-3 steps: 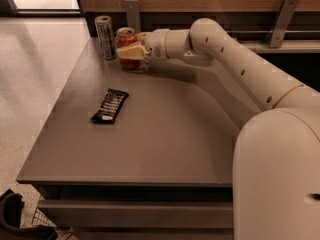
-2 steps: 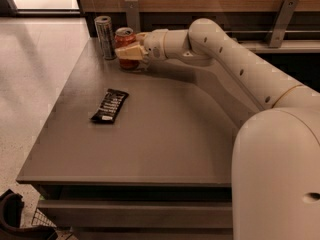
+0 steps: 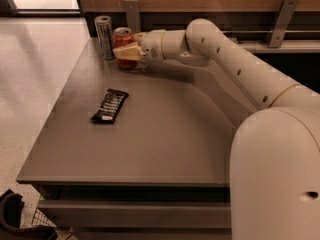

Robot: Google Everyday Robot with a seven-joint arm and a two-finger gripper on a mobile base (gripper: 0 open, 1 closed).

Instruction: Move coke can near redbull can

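The coke can (image 3: pixel 123 38), short and red-orange with a silver top, stands upright at the far left of the grey table (image 3: pixel 165 134). The redbull can (image 3: pixel 104 36), tall, slim and silver-grey, stands upright just to its left, a small gap between them. My gripper (image 3: pixel 126 51) reaches in from the right and its cream fingers (image 3: pixel 125 52) sit around the coke can's middle, opening. The can's lower part is partly hidden by the fingers.
A flat black snack bar wrapper (image 3: pixel 109 105) lies on the table's left half, nearer the front. A wooden wall with metal brackets (image 3: pixel 278 21) runs along the back. The table's left edge drops to a pale floor (image 3: pixel 30 74). My arm (image 3: pixel 235 69) spans the right side.
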